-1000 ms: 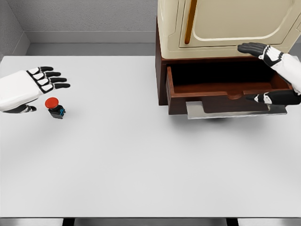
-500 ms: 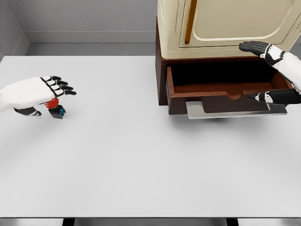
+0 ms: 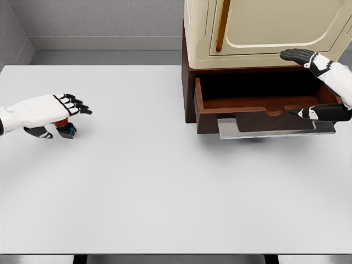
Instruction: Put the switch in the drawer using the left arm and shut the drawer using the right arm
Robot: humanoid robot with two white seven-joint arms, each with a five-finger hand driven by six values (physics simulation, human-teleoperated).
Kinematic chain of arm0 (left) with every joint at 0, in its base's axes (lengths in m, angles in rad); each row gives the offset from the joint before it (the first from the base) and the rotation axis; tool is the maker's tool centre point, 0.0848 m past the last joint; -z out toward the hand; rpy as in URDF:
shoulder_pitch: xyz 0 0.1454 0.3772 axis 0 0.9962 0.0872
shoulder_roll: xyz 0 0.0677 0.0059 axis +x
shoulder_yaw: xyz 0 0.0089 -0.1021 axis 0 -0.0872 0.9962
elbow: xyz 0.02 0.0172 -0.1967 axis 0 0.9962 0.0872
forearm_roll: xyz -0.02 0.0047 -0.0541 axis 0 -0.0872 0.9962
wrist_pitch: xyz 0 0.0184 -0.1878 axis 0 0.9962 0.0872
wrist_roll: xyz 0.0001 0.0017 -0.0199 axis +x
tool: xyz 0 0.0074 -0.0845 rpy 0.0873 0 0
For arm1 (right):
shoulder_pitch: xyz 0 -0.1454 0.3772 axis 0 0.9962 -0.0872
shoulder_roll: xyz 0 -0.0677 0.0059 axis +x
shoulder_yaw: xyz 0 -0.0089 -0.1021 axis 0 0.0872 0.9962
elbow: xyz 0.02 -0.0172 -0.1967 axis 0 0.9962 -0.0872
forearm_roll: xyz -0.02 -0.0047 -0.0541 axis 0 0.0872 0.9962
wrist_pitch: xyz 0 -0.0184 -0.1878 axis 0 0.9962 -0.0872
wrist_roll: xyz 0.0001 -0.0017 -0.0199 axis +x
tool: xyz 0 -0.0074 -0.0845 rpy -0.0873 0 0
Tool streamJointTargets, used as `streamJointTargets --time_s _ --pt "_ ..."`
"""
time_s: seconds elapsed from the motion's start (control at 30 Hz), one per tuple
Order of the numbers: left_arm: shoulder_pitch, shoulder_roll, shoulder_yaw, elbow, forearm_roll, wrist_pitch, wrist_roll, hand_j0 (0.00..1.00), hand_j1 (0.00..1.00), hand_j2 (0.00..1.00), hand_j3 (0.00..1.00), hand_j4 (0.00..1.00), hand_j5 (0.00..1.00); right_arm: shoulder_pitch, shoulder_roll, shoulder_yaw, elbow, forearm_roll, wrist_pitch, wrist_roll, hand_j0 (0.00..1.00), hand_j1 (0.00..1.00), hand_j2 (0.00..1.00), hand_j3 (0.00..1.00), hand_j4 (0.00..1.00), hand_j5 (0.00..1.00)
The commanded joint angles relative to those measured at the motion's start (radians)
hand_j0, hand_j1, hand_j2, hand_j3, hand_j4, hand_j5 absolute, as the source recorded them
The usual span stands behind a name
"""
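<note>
Head view, and we see the left hand (image 3: 52, 110) out at the far left of the white table (image 3: 165, 187), palm down over the switch (image 3: 67, 130), fingers (image 3: 77, 104) stretched out to the right and the thumb dropped low on the near side. We cannot call it a grasp: the fingers are extended, not curled around anything. The switch sits on the table just under that hand, its red cap mostly hidden beneath the palm, only the dark base with a touch of blue showing; with this much covered we cannot tell which way its long axis runs. Well apart on the right, the brown drawer (image 3: 264, 107) stands pulled out below the cream cabinet (image 3: 264, 27), interior dark. Our right hand (image 3: 319, 88) is at the drawer's right end, fingers spread wide, thumb lying along the front edge, holding nothing.
</note>
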State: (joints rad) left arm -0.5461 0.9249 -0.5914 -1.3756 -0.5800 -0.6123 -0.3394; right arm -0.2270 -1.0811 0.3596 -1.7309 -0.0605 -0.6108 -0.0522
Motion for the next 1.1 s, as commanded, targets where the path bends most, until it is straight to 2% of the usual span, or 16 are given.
streamJointTargets --time_s 0.0,0.2,0.23,0.33,0.37,0.4,0.43,0.67,0.8,0.9,1.07 --pt "0.000 -0.012 -0.004 0.026 0.005 0.001 0.000 1.00 1.00 1.00 1.00 1.00 1.00 0.000 0.017 -0.036 0.004 0.018 0.000 0.000 1.00 1.00 1.00 1.00 1.00 1.00" --pt "-0.011 -0.024 -0.005 0.043 0.003 0.001 0.000 1.00 1.00 1.00 1.00 1.00 1.00 0.002 0.018 -0.042 0.002 0.024 0.000 -0.001 1.00 1.00 1.00 1.00 1.00 1.00" --pt "-0.011 -0.024 -0.005 0.044 0.002 0.001 -0.006 1.00 1.00 1.00 1.00 1.00 1.00 0.029 0.017 -0.044 -0.038 0.025 0.000 -0.006 1.00 1.00 1.00 1.00 1.00 1.00" --pt "-0.011 -0.024 -0.005 0.043 0.003 0.001 -0.020 0.90 0.90 0.90 0.90 0.90 0.90 0.046 0.018 -0.057 -0.038 0.030 0.000 -0.001 1.00 1.00 1.00 1.00 1.00 1.00" --pt "-0.011 -0.024 -0.005 0.043 0.003 0.001 -0.020 0.87 0.87 0.87 0.87 0.87 0.87 0.057 0.041 -0.057 -0.038 0.034 0.000 -0.001 1.00 1.00 1.00 1.00 1.00 1.00" --pt "-0.011 -0.024 -0.005 0.043 0.003 0.001 -0.020 0.87 0.87 0.87 0.87 0.87 0.87 0.057 0.041 -0.057 -0.038 0.034 0.000 -0.001 1.00 1.00 1.00 1.00 1.00 1.00" --pt "-0.011 -0.024 -0.005 0.043 0.003 0.001 -0.020 0.81 0.81 0.81 0.81 0.81 0.81 0.060 0.064 -0.057 -0.038 0.045 0.000 -0.001 1.00 1.00 1.00 1.00 1.00 1.00" --pt "-0.012 -0.012 -0.005 0.044 0.005 0.001 -0.020 0.79 0.79 0.79 0.79 0.79 0.79 0.077 0.067 -0.056 -0.036 0.042 0.000 -0.006 1.00 1.00 1.00 1.00 1.00 1.00" --pt "-0.012 -0.011 -0.005 0.044 0.005 0.001 -0.021 0.75 0.75 0.75 0.75 0.75 0.75 0.077 0.078 -0.057 -0.038 0.042 0.000 -0.009 1.00 1.00 1.00 1.00 1.00 1.00" --pt "-0.012 -0.011 -0.007 0.044 0.003 0.001 -0.021 0.70 0.70 0.70 0.70 0.70 0.70 0.077 0.078 -0.056 -0.036 0.041 0.000 -0.009 1.00 1.00 1.00 1.00 1.00 1.00" --pt "-0.012 -0.011 -0.005 0.044 0.006 0.001 -0.044 0.54 0.54 0.54 0.54 0.54 0.54 0.080 0.079 -0.056 -0.036 0.041 0.000 -0.009 1.00 1.00 1.00 1.00 1.00 1.00"
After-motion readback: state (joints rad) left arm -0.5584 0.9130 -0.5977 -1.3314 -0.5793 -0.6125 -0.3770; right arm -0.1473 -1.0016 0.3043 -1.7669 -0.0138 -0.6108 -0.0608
